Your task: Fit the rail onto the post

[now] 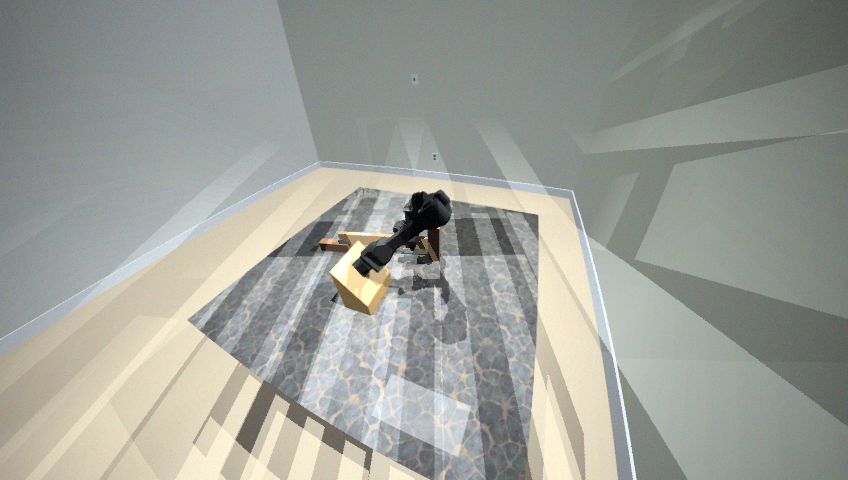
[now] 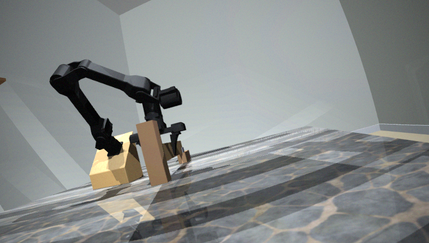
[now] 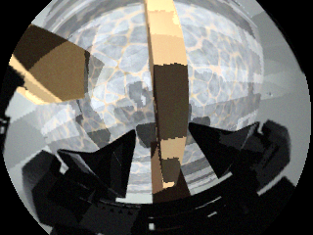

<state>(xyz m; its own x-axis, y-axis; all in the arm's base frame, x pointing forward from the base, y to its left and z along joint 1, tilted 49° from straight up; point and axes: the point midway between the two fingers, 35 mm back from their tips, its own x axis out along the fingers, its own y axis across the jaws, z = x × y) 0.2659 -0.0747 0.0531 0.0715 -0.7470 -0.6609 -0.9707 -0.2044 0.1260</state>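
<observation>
Rail (image 3: 166,85): a long pale wooden bar. In the wrist view it runs straight up the middle, from between the fingers to the far edge.
Rail's long axis: in the top view it lies across the mat from the post on the right toward the bracket end on the left, mostly hidden under the arm.
Gripper (image 3: 162,157): spread wide, holding nothing. One dark finger (image 3: 120,164) stands on each side of the rail, with a gap on both sides.
Arm (image 2: 99,76): rises from its base, bends sharply at a high elbow, reaches forward and drops the wrist straight down over the rail.
Post (image 2: 153,152): a short upright brown block, in front of the gripper in the exterior view. The pegs cannot be seen.
Footboard block (image 2: 183,156): low, beyond the post. Whether the rail sits in its bracket cannot be told.
Base box (image 1: 360,285): a tan block under the arm's foot.
Mat (image 1: 416,368): grey, stone-patterned, under everything.
</observation>
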